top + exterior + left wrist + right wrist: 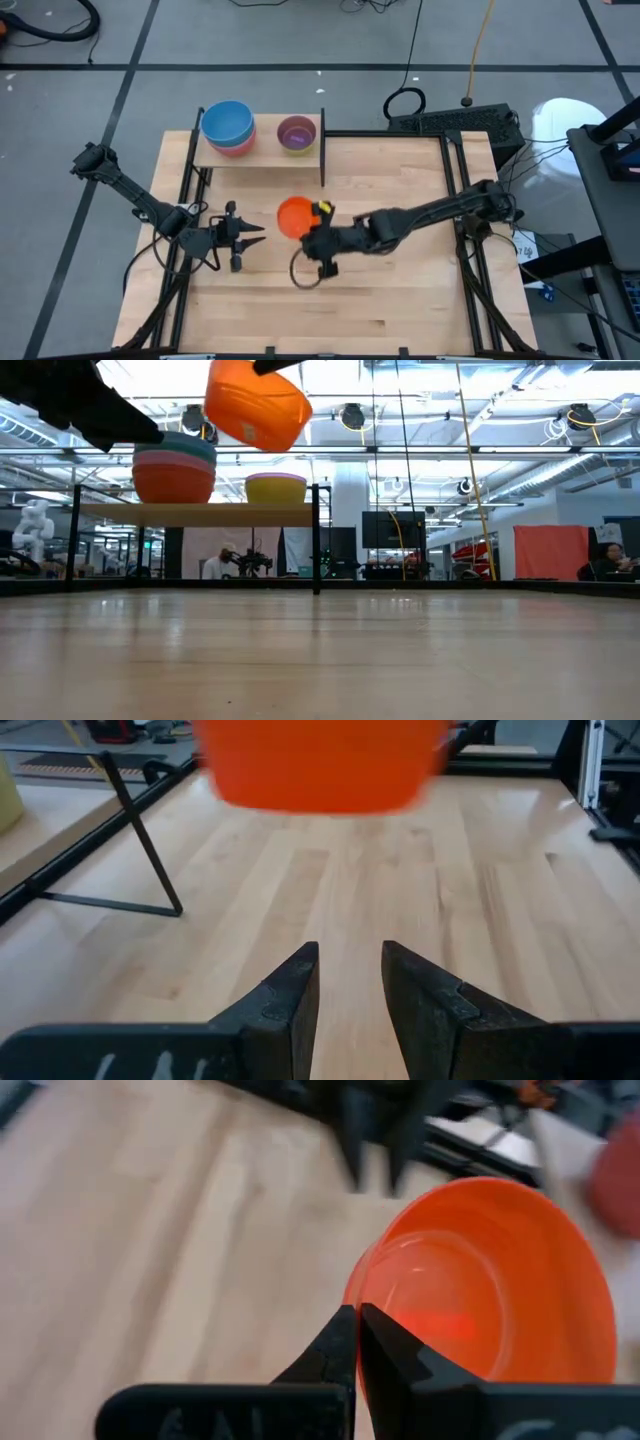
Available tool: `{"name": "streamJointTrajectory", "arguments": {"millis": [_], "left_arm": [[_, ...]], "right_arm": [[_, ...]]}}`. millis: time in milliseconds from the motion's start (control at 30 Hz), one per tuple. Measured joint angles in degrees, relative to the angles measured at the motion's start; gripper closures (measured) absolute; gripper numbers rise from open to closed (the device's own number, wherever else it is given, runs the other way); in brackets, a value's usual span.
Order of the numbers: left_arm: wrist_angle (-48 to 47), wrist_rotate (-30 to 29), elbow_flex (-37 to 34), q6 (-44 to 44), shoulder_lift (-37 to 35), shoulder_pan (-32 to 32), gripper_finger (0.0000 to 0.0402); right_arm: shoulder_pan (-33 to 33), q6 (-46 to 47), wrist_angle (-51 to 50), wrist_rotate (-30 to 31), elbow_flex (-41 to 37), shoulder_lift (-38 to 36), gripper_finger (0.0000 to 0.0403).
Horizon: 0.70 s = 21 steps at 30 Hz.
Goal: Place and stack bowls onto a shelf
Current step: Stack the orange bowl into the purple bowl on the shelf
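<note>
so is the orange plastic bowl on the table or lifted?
Lifted. The low view shows the orange plastic bowl tilted, high above the wooden tabletop, its rim pinched by the right gripper.

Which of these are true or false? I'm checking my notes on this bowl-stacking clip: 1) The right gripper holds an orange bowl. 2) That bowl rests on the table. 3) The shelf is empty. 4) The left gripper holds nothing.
1) True: the right gripper is shut on the rim of the orange bowl.
2) False: in the low view it hangs tilted in the air, above shelf height.
3) False: the shelf carries a stack topped by a blue bowl and, beside it, a purple bowl nested in a yellow bowl.
4) True: the left gripper is open and holds nothing.
</note>
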Motion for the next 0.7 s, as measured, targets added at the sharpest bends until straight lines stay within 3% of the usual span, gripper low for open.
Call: {"name": "streamJointTrajectory", "arguments": {"millis": [267,700], "left_arm": [[0.15,0.04,0.02,-2.78,0.02,-0.69,0.0286],[0.36,0.06,0.0,-5.42,1.47,-2.38,0.0286]], "right_arm": [[-8.18,-3.05,1.15,0.38,0.0,-2.95,0.0403],[-20.48,-11.71,3.46,-5.5,3.38,-2.94,0.0403]]}}
